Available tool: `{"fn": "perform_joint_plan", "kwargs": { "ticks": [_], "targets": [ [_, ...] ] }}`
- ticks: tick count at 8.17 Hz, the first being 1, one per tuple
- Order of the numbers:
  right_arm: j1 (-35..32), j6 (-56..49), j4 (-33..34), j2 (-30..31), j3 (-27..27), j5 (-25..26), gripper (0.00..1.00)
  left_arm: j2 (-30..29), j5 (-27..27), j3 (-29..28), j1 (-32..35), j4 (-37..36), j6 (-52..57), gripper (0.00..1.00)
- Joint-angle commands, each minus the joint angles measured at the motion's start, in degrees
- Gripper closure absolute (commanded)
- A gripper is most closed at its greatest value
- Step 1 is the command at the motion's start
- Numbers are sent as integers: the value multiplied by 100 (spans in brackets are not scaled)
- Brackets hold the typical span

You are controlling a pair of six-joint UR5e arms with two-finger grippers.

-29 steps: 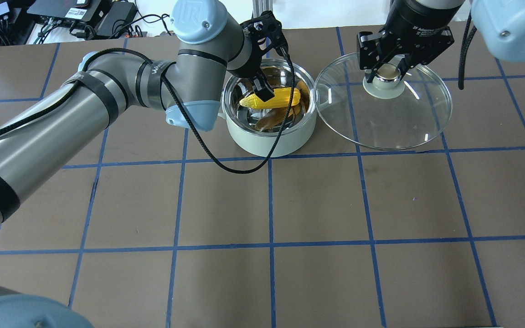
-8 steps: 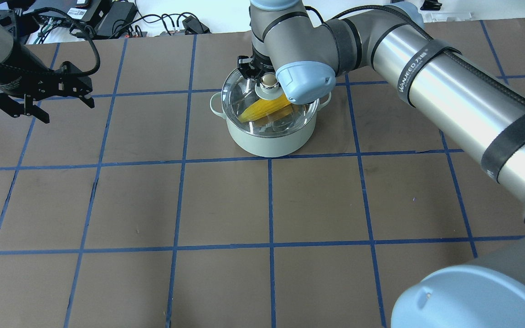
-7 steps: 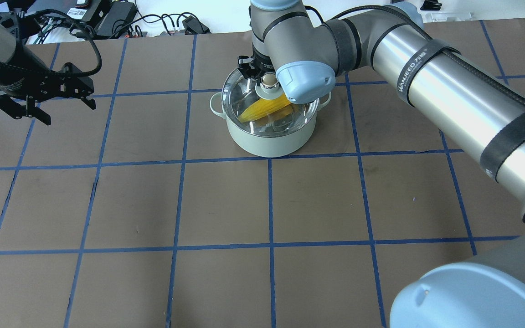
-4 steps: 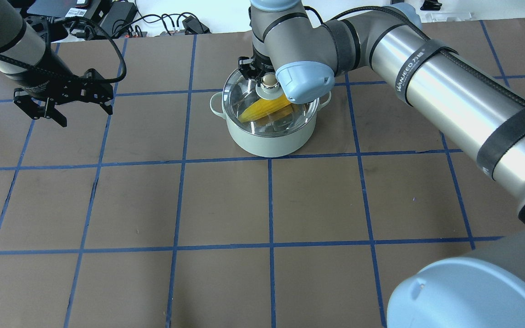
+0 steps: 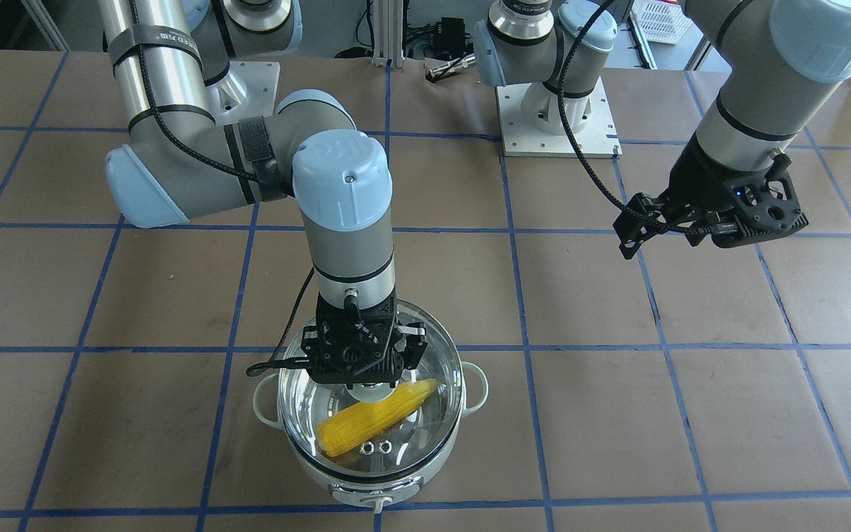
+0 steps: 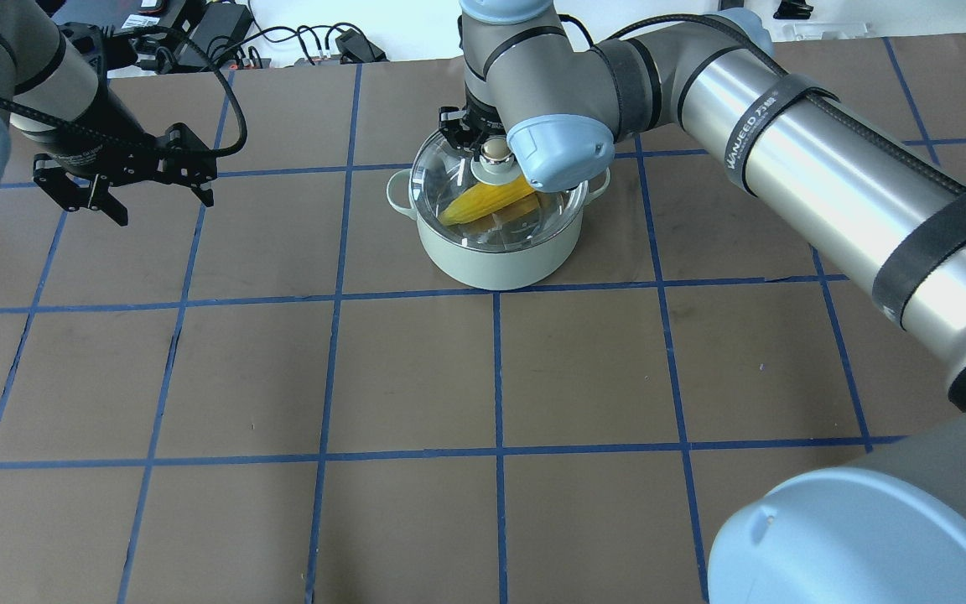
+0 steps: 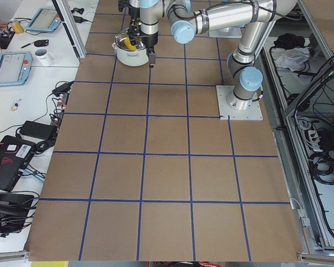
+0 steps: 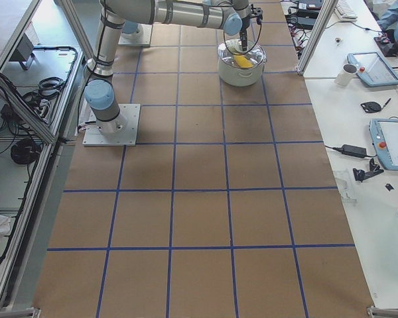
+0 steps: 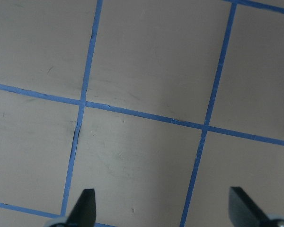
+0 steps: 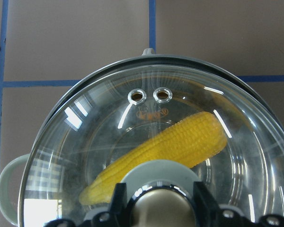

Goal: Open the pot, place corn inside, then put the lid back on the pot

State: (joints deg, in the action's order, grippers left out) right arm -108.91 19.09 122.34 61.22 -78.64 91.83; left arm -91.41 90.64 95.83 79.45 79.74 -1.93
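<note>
The pale green-grey pot point(image 6: 491, 262) stands at the far middle of the table. The yellow corn point(image 6: 483, 201) lies inside it, seen through the clear glass lid point(image 6: 441, 172), which sits on the pot's rim. My right gripper point(image 6: 493, 151) is over the pot, its fingers closed on either side of the lid's cream knob. In the right wrist view the corn point(image 10: 180, 142) lies under the glass, below the two vent rings. My left gripper point(image 6: 163, 208) hangs open and empty over bare table to the left of the pot. Its fingertips point(image 9: 85, 210) stand wide apart.
Brown table cover with a blue tape grid point(image 6: 495, 377). Cables and boxes lie beyond the far edge point(image 6: 198, 33). Both arm bases point(image 5: 555, 111) stand on the robot's side. My right arm's long links cross the right half of the overhead view.
Since 3.6 s ago the lid was moved onto the pot. Over the last second my left gripper moved right, and the right gripper stayed on the knob.
</note>
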Motion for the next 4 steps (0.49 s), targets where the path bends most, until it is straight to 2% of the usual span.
{"fn": "perform_joint_plan", "kwargs": {
  "ticks": [1, 4],
  "targets": [
    [10, -37, 96, -4, 50, 2, 81, 193, 40, -12, 131, 85, 17, 0],
    [19, -63, 281, 31, 33, 2, 81, 352, -3, -29, 501, 164, 26, 0]
  ]
}}
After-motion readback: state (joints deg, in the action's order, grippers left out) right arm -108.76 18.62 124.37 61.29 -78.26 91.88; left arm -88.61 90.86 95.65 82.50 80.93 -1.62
